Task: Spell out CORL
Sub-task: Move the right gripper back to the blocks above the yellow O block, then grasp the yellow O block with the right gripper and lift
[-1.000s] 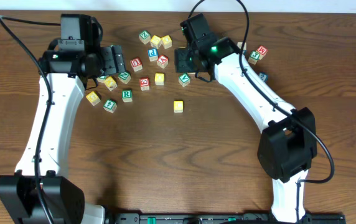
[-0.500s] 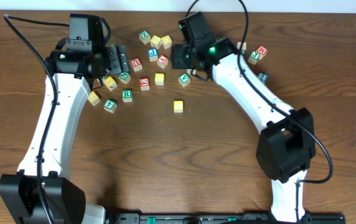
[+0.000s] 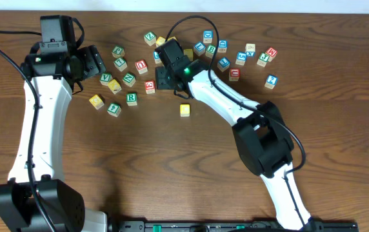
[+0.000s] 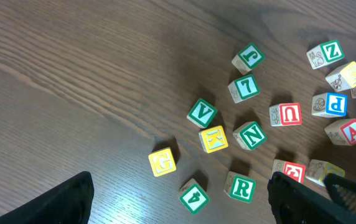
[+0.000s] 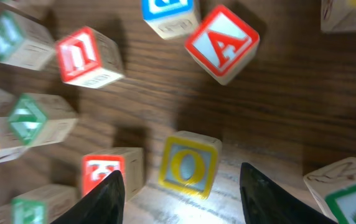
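Under the right wrist, the yellow O cube [image 5: 189, 165] sits on the table [image 5: 277, 106] between the right jaws, which are spread on either side and not touching it. A red-lettered cube [image 5: 106, 171] crowds one side. The left jaws hang spread and empty over the table. A lone yellow cube [image 3: 184, 109] lies apart; its letter, and the L, I cannot read. Likely light, stiff wood with smooth faces: pinch two opposite sides squarely. Overhead I count about two dozen cubes [image 3: 223, 62], with an R among the readable letters.
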You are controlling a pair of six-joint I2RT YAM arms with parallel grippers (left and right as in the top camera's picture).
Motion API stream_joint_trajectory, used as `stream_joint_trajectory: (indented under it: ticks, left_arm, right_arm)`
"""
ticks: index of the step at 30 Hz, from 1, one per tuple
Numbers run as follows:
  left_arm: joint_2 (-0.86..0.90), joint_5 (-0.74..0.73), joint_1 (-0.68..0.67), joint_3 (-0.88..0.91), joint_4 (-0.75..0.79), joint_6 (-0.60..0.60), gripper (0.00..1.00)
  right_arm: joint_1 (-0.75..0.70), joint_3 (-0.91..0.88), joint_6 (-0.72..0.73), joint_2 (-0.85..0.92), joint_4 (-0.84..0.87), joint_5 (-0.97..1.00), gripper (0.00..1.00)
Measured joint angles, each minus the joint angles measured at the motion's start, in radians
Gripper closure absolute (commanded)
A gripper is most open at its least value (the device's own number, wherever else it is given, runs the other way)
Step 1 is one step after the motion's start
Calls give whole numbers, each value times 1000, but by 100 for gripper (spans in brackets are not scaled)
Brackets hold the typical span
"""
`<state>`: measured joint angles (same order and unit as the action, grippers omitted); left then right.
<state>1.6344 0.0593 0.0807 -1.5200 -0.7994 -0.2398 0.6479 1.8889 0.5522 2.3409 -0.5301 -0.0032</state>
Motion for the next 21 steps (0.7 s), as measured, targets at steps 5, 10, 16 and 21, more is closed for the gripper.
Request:
stream_joint_trajectory:
  ticks: [5,10,16,21]
  left_arm:
    - [0,0,0,0,-1,0,12]
    - [0,0,0,0,-2,0,12]
    - [0,0,0,0,-2,0,12]
    - [0,0,0,0,-3,0,12]
  right_arm:
    - [0,0,7,26,18,8,45]
    - [0,0,8,29,46,11,48]
    - [0,1,15,58,67,15,54]
    - [0,2,20,74,76,26,59]
